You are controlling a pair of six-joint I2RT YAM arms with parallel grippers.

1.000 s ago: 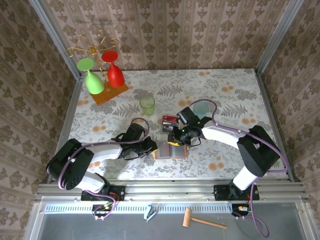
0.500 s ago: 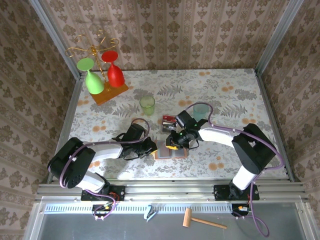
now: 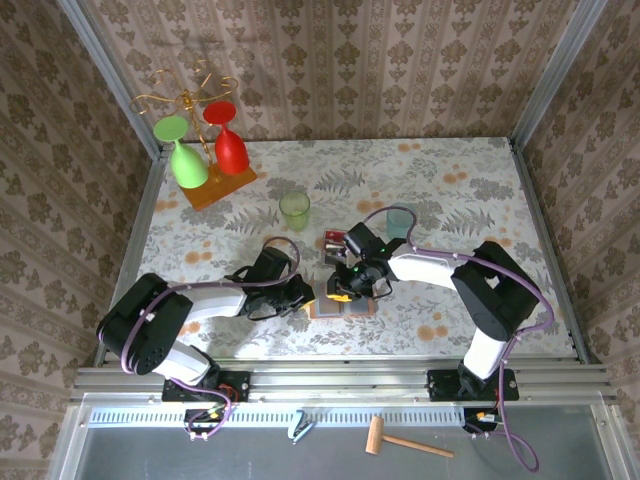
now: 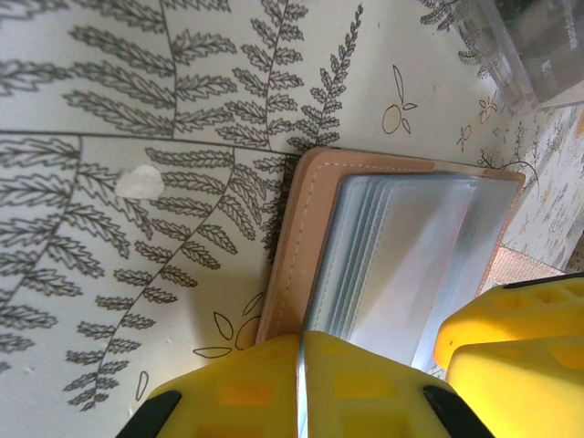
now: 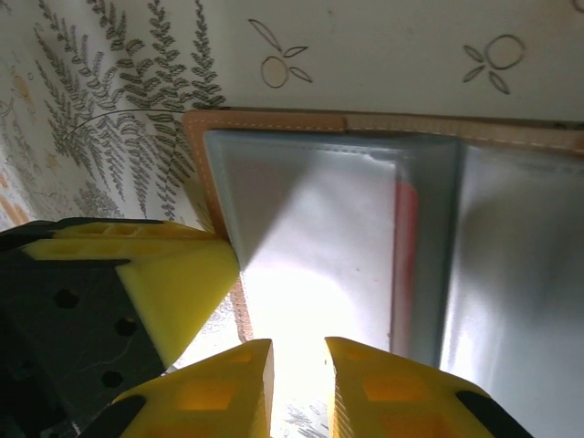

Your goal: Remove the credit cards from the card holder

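You're looking at a salmon-pink card holder [image 4: 285,246] with grey-blue pockets, a red card [image 5: 407,219] showing, on white fern-print tablecloth [image 4: 137,100]

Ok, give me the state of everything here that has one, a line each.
card holder: open, lying flat, pockets up.
left hand: shut on the card holder's edge.
right hand: slightly open over a pocket, holding nothing.
red card: tucked in a pocket.
loose cards: out, in a clear plastic box.
green wine glass: hanging upside down on the rack.
red wine glass: hanging upside down.
green tumbler: upright.
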